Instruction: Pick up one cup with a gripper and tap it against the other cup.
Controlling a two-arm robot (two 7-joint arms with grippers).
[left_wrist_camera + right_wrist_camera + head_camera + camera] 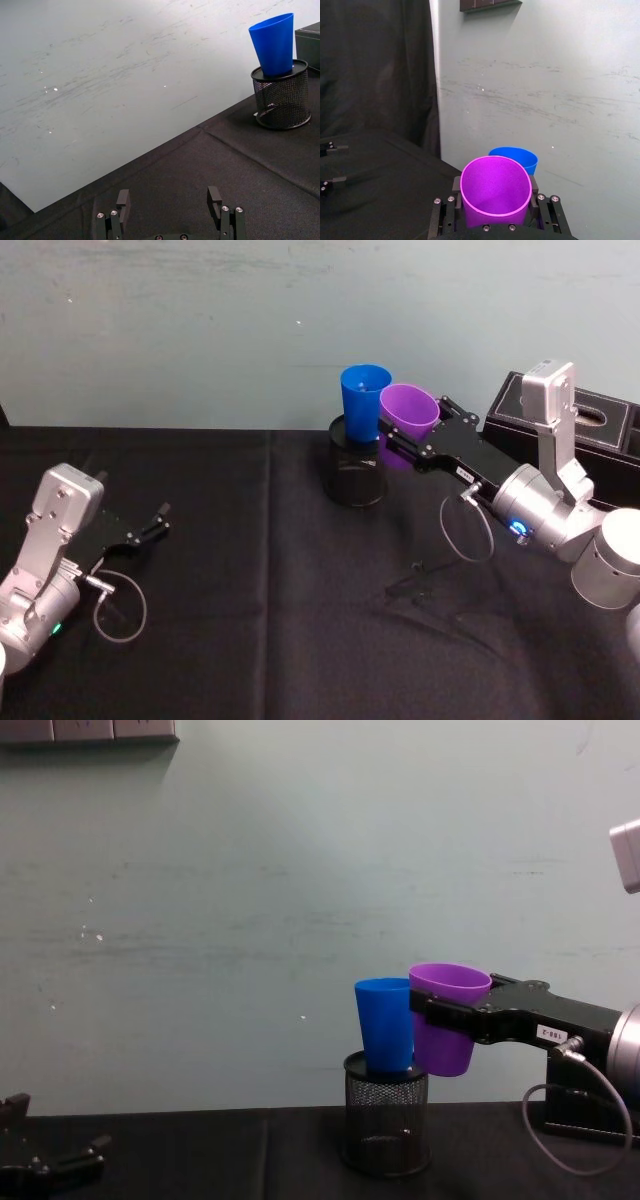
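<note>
Item count: two cups, one mesh holder, two grippers, one black box.

1. The purple cup (448,1020) sits right of centre in the chest view, clear of the table. Its base is level with the holder's rim, and its mouth faces up.
2. The right gripper (425,1010) enters from the right edge of that frame. Its flat jaws are clamped on the purple cup's wall, one on each side. In the right wrist view the purple cup (495,192) fills the space between the two fingers (456,186).
3. The blue cup (385,1020) stands immediately left of the purple cup. In the chest view the two cup walls meet near their rims. In the head view the purple cup (408,410) overlaps the blue cup (364,395) at upper centre.
4. The mesh holder (386,1120) stands on the black table (250,620) and supports the blue cup on its top, base down and slightly tilted. Nothing is discernible inside it.
5. The left gripper (155,523) rests low at the left of the head view, well apart from both cups, its fingers (123,197) spread and gripping nothing.
6. The black box (600,425) lies at the right edge of the head view.
</note>
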